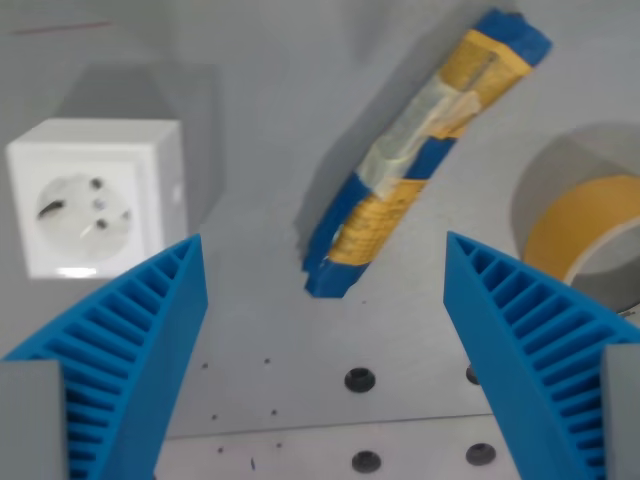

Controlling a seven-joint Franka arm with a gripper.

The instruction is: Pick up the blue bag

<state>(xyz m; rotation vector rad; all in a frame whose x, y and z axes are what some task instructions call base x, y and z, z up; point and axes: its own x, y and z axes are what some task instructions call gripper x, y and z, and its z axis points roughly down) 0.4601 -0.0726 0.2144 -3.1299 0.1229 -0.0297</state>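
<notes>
Blue bag (425, 160) lies on the desk (260, 330), beyond the gripper (325, 290), slightly right of centre. Long axis runs diagonally, near-left to far-right. Gripper spread wide, empty; bag's near end sits between the finger lines.

A pale grey tabletop (250, 290) fills the wrist view, matte and evenly lit, with soft shadows falling toward the top of the view from what stands on it. Several round black holes (359, 379) dot the surface near the bottom edge, along with a few tiny dark specks. A faint reddish line (60, 28) crosses the top left corner.
</notes>
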